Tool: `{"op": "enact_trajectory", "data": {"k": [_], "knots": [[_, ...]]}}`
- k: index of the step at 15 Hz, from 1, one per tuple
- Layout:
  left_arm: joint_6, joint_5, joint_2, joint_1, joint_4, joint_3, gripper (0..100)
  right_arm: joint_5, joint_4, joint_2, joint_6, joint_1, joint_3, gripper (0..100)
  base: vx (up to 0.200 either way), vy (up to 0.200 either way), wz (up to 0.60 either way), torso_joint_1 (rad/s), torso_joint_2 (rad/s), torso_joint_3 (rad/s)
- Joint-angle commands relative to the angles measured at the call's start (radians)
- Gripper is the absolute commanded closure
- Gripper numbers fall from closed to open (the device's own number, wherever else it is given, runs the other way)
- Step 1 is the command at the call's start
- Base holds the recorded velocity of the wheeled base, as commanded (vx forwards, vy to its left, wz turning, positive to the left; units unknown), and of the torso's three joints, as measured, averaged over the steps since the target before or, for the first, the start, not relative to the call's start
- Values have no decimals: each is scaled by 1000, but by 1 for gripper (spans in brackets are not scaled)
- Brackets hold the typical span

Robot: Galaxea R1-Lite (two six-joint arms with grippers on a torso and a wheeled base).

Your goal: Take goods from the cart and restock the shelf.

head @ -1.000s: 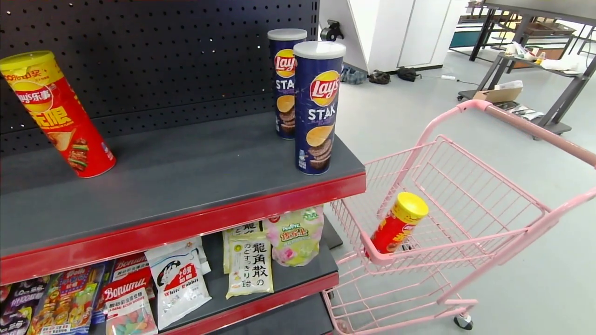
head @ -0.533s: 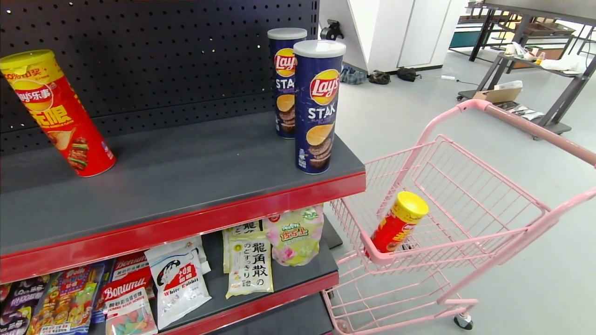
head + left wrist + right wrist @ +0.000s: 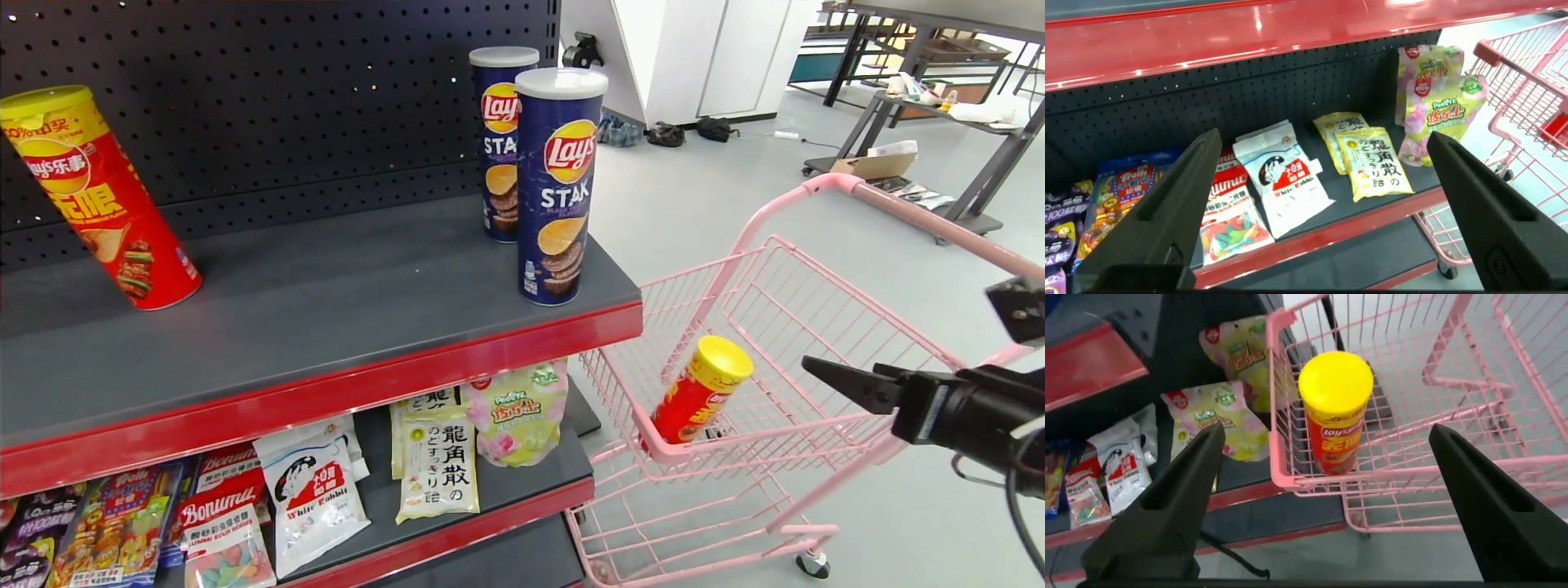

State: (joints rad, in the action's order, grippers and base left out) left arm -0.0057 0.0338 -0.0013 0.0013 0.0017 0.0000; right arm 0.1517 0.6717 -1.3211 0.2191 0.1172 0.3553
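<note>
Right gripper point(image 3: 1323, 437), jaws spread wide and holding nothing, hangs beside the pink cart point(image 3: 824, 184), aimed at the red can point(image 3: 1335, 416) in its basket. The left gripper point(image 3: 1324, 137), equally wide and holding nothing, faces the snack bags point(image 3: 1290, 175) on the lower shelf tier.

Upper shelf point(image 3: 326, 286): bare board runs from a shelved red can point(image 3: 98, 204) at its left end to the front blue can point(image 3: 558, 188) at the right front edge, with the rear blue can point(image 3: 498, 147) just behind it.

Cart: the red can leans in the basket corner nearest the shelf, yellow lid up, against the wire wall.

Step in hand, as judged: closing on that can. Approach along its tilt, grip the body below the lid, and lift above the rim before swinging across. The wire wall and rim crowd the shelf-side finger, while the basket's open middle gives room. The shelf's red front lip must be cleared.
</note>
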Motion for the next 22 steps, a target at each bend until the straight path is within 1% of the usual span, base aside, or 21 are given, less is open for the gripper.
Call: {"op": "enact_trajectory", "data": {"k": [1, 3, 4, 8, 9, 12, 18, 22], "knots": [[0, 0, 1, 0, 0, 0, 0, 3, 104, -245, 6, 15, -7, 0, 0, 0, 0, 0, 0, 0], [0, 0, 1, 0, 0, 0, 0, 5, 118, -293, 6, 16, 2, 0, 0, 0, 0, 0, 0, 0], [0, 0, 1, 0, 0, 0, 0, 5, 143, -348, 9, 16, 30, 0, 0, 0, 0, 0, 0, 0], [0, 0, 1, 0, 0, 0, 0, 5, 203, -445, 29, 18, 63, 0, 0, 0, 0, 0, 0, 0], [0, 0, 1, 0, 0, 0, 0, 5, 203, -460, 29, 39, 74, 0, 0, 0, 0, 0, 0, 0], [0, 0, 1, 0, 0, 0, 0, 5, 215, -515, 31, 56, 102, 0, 0, 0, 0, 0, 0, 0], [1, 0, 1, 0, 0, 0, 0, 5, 220, -613, 31, 67, 168, 0, 0, 0, 0, 0, 0, 0], [0, 0, 1, 0, 0, 0, 0, 5, 284, -676, 28, 81, 188, 0, 0, 0, 0, 0, 0, 0]]}}
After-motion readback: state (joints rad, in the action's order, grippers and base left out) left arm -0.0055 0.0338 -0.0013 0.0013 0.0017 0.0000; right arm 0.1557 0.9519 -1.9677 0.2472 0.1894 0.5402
